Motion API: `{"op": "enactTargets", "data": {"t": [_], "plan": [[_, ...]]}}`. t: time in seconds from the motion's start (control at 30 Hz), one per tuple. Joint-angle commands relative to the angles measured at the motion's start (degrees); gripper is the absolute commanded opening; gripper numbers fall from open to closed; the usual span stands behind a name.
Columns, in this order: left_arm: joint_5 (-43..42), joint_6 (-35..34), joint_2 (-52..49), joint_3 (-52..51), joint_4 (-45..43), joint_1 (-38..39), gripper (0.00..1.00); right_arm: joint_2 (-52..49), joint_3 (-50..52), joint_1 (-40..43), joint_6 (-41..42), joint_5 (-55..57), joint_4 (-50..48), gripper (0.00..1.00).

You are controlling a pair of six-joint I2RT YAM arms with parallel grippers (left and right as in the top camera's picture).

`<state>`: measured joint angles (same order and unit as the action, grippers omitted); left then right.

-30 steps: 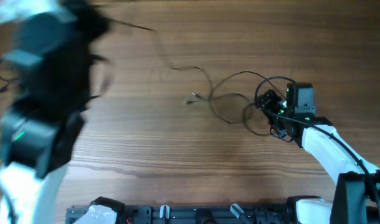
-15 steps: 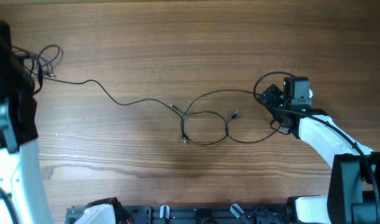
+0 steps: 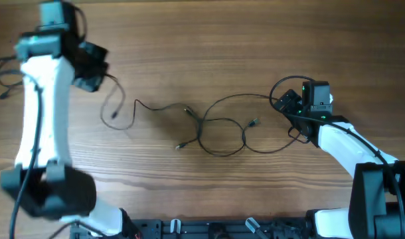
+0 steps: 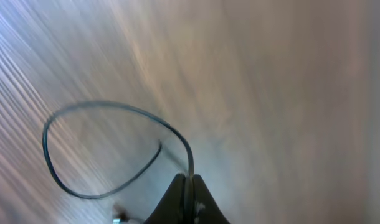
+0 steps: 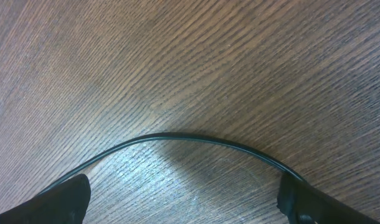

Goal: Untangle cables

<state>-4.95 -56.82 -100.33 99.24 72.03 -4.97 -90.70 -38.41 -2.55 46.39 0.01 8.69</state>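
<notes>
Swung inward, slackening black cable [image 3: 236, 98]; left fingers [image 4: 175, 198] clenched on it, right fingers [image 5: 59, 202] spread; centre loops still crossed.

thin black cables [image 3: 222, 153] | slack on brown wooden table [image 3: 189, 40] | two crossed loops overlapping mid-table | small plug ends [image 3: 254, 122] lying free beside loops | left run curls, right run coils
</notes>
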Motion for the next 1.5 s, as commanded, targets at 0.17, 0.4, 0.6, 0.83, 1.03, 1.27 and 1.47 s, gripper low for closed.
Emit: {"op": "enactTargets", "data": {"t": [0.17, 0.4, 0.6, 0.83, 1.03, 1.27, 1.47], "plan": [[-11.10, -5.84, -18.36, -0.13, -2.60, 15.13, 0.10, -7.34, 5.20, 0.13, 1.62, -6.08, 2.54, 1.00], [-10.78, -5.77, -20.81, -0.13, -12.98, 24.37, 0.91, -7.34, 5.20, 0.13, 1.55, -6.05, 2.54, 1.00], [-8.11, -8.28, -20.81, -0.13, -13.09, 27.74, 1.00, -7.34, 5.20, 0.13, 1.55, -6.05, 2.51, 1.00], [-18.45, -2.80, -20.04, 0.15, -9.11, 21.46, 1.00, -7.34, 5.22, 0.13, 0.09, -6.05, 2.54, 1.00], [-7.74, 3.89, -19.54, 0.15, 0.24, 22.38, 1.00, -7.34, 5.22, 0.13, -1.57, -6.03, 2.47, 1.00], [-24.61, 13.99, -17.31, 1.25, -0.39, 20.79, 1.00, -7.34, 5.22, 0.13, -1.46, -6.03, 2.62, 1.00], [-4.31, 12.70, -12.52, 1.42, 7.34, 20.11, 1.00, -7.34, 5.22, 0.13, -1.46, -6.01, 2.36, 1.00]]}}
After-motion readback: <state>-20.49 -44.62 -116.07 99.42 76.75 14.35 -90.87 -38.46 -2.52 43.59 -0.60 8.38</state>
